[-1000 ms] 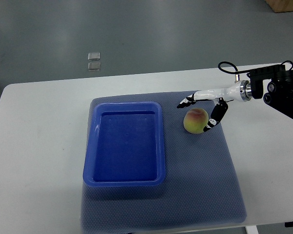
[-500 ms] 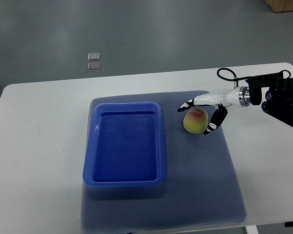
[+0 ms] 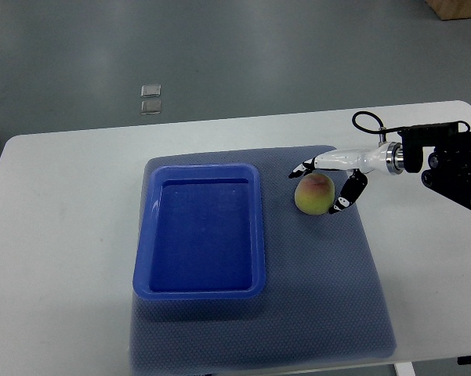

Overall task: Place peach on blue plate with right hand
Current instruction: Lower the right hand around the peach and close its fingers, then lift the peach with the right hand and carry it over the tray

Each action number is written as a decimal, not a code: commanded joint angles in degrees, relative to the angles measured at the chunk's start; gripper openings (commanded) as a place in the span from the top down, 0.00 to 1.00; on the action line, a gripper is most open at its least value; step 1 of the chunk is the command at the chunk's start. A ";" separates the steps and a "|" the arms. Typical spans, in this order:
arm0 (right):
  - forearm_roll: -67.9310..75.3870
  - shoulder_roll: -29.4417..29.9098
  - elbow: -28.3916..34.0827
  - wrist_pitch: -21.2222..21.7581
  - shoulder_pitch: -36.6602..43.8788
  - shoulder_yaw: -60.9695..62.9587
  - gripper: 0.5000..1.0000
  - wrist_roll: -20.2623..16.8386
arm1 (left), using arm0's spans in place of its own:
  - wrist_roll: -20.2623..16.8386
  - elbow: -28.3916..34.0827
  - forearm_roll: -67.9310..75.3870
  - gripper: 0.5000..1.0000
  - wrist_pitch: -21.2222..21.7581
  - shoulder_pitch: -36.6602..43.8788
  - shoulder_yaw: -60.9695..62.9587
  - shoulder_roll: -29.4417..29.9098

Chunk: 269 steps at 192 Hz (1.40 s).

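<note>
A yellow-green peach [image 3: 314,193] with a red blush sits on the grey-blue mat [image 3: 321,282], just right of the blue plate [image 3: 201,290], a deep rectangular tray. My right hand [image 3: 323,188] comes in from the right edge. Its fingers are spread around the peach, one fingertip [image 3: 301,168] behind it and one [image 3: 342,204] at its right side. The fingers lie close to the peach but I cannot tell if they press on it. The peach rests on the mat. The left hand is out of view.
The white table [image 3: 63,235] carries the mat. The right arm's black wrist block [image 3: 453,160] hangs over the table's right side. Two small clear squares [image 3: 150,98] lie on the grey floor beyond the table.
The right hand dropped slightly and drew in around the peach, the fingers now closer to its sides. The peach has not moved.
</note>
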 commanded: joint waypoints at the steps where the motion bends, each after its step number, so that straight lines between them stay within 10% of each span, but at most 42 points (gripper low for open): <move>1: 0.00 0.00 -0.04 -1.59 -0.15 -0.06 0.34 0.07 | -0.01 0.00 0.00 0.00 0.00 0.00 -0.07 0.00; 88: 0.09 -0.09 -0.04 -1.76 0.20 0.12 0.68 1.74 | -0.01 0.00 0.00 0.00 0.00 0.00 -0.07 0.00; 269: 0.97 17.05 0.58 -2.38 7.24 3.02 0.67 2.55 | -0.01 0.00 0.00 0.00 0.00 0.00 0.02 0.00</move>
